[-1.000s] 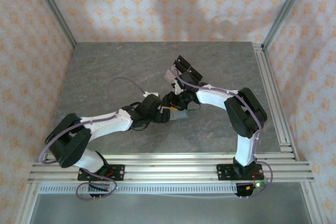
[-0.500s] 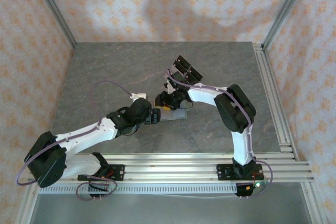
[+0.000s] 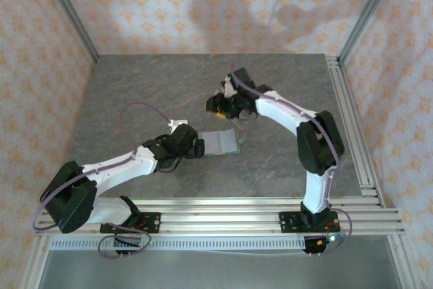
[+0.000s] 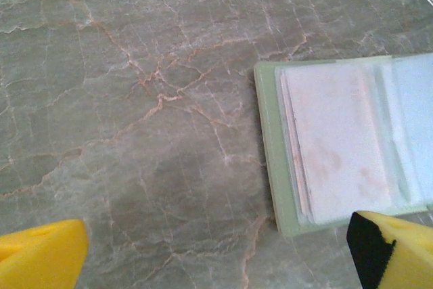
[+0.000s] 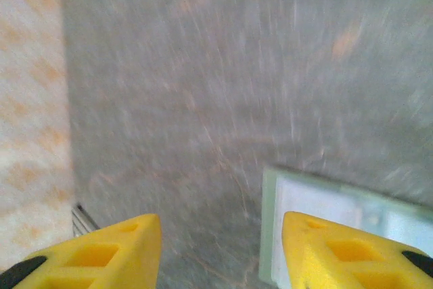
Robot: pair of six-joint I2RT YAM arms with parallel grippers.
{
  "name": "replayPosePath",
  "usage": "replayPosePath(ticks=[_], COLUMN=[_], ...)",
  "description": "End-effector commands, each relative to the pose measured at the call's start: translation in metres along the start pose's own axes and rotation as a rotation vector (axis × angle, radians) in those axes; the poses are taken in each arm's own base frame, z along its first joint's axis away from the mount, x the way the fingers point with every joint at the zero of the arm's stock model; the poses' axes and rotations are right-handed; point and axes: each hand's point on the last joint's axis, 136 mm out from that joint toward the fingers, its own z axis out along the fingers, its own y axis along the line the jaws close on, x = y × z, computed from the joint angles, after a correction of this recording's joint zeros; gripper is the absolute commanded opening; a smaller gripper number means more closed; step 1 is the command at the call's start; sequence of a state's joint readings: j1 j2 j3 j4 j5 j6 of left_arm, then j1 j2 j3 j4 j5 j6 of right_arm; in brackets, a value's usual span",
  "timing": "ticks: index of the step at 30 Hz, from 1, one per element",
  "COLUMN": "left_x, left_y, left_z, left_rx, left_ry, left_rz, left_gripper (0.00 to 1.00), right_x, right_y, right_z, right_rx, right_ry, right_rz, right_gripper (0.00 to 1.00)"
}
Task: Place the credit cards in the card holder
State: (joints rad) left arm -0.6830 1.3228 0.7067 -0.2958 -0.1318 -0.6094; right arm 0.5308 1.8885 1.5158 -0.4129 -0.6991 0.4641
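The card holder [image 3: 222, 142] lies open and flat on the table, sage green with clear sleeves. In the left wrist view a pale pinkish reflection lies on the empty sleeve of the card holder [image 4: 269, 147]. My left gripper [image 3: 197, 147] is just left of the holder, open, with nothing between its yellow fingers [image 4: 40, 258]. My right gripper [image 3: 218, 104] hovers beyond the holder's far side, open and empty. Its view is blurred, and the corner of the card holder [image 5: 270, 228] shows beside its right finger [image 5: 345, 255].
The grey marble table [image 3: 135, 93] has bare room to the left and at the back. Aluminium rails [image 3: 352, 120] run along the right edge and the front edge [image 3: 216, 211]. Patterned walls close in three sides.
My left gripper has drawn back to the left, off the holder. My right gripper has lifted off the holder and moved toward the back. The holder now lies uncovered.
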Motion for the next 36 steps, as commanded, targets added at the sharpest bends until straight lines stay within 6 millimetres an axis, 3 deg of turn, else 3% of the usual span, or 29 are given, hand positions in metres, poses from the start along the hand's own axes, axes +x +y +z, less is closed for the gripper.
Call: replayPosePath(ticks=[1, 6, 12, 20, 36], left_x=[-0.016, -0.022, -0.021, -0.021, -0.018], left_y=[-0.011, -0.022, -0.014, 0.0, 0.005], left_z=[0.003, 0.014, 0.025, 0.03, 0.032], left_rx=[0.019, 0.029, -0.029, -0.067, -0.077], left_ry=[-0.009, 0.014, 0.045, 0.055, 0.059], left_rz=[-0.003, 0.006, 0.0, -0.042, -0.055], left_gripper=[1.0, 1.0, 1.0, 1.0, 1.0], right_x=[-0.035, -0.057, -0.072, -0.072, -0.08], right_y=[-0.014, -0.033, -0.048, -0.064, -0.085], right_z=[-0.045, -0.052, -0.034, 0.0, 0.038], right_rx=[0.149, 0.335, 0.419, 0.551, 0.688], right_ry=[-0.102, -0.092, -0.025, 0.068, 0.105], right_rz=[-0.074, -0.198, -0.303, -0.415, -0.515], right_gripper=[0.5, 0.47, 0.39, 0.36, 0.34])
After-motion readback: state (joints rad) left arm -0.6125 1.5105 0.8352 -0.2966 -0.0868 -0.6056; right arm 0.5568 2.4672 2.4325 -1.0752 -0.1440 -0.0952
